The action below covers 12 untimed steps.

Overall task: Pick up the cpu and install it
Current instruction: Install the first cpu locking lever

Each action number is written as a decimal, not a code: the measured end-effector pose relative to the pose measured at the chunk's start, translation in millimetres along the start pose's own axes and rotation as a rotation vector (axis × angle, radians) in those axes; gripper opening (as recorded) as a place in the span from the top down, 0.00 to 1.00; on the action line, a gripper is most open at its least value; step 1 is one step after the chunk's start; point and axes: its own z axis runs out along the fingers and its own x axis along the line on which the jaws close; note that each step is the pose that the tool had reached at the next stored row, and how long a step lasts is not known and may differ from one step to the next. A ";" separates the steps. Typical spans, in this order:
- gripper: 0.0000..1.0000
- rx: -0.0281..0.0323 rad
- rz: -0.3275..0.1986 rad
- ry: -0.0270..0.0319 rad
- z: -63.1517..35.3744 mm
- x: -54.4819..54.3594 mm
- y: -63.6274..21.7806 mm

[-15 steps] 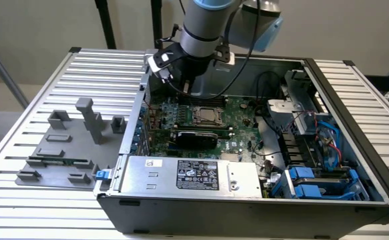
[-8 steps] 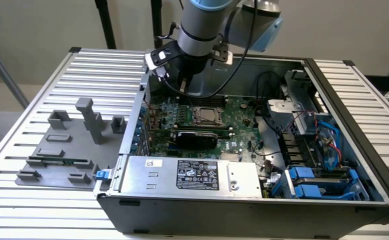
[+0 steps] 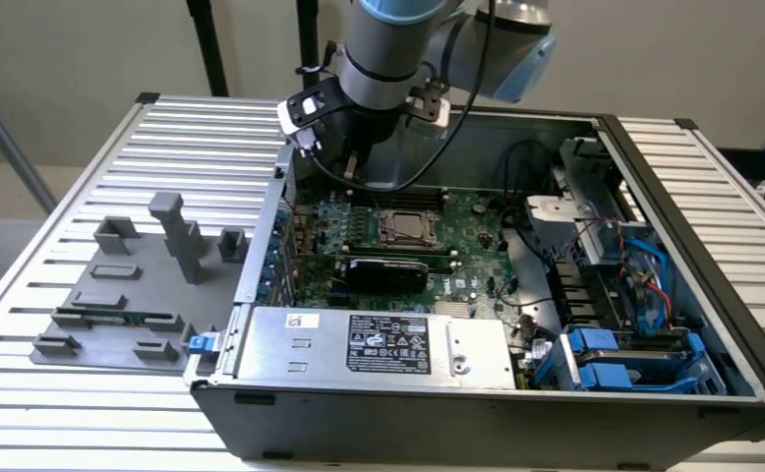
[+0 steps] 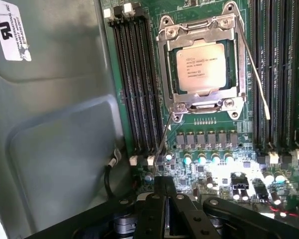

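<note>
Hanging inside the open computer case [image 3: 488, 423], the claw [image 4: 164, 185] has its two black fingers [image 4: 152, 211] pressed together and holds nothing. The cpu [image 4: 202, 65] is not in its grip: the chip lies flat in the socket frame [image 4: 167, 64] on the green motherboard [image 4: 209, 167], silvery top facing up with its printed lettering showing, and the frame's metal edges overlap its sides. The chip sits well apart from the claw. Between the two, just beyond the fingertips, run a row of small grey components [image 4: 204, 139] and a line of round capacitors. A thin wire lever [image 4: 254, 74] slants along one side of the frame, and a second one runs from the frame's near corner toward the claw. Black memory slots [image 4: 134, 84] stand beside the socket on the side of the grey case wall [image 4: 50, 149], which carries a white sticker [image 4: 12, 32], and more slots flank the other side. In the exterior view the arm [image 3: 382, 49] reaches down into the case at its rear corner on the exterior view's left, with the socket to the exterior view's right of the claw. A labelled power supply [image 3: 382, 342] fills the case's near side. The case rests on a slatted metal desk [image 3: 41, 413], and a grey fixture [image 3: 107, 295] with upright blocks sits on the desk at the exterior view's left.
</note>
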 end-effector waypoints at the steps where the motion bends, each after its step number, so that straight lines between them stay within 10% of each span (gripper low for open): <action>1: 0.89 -0.0020 0.009 0.0065 0.0 0.0 0.0; 5: 0.89 -0.0086 0.036 0.0196 -0.1 0.1 0.3; 12: 0.89 -0.0132 0.052 0.0232 -2.3 1.5 6.7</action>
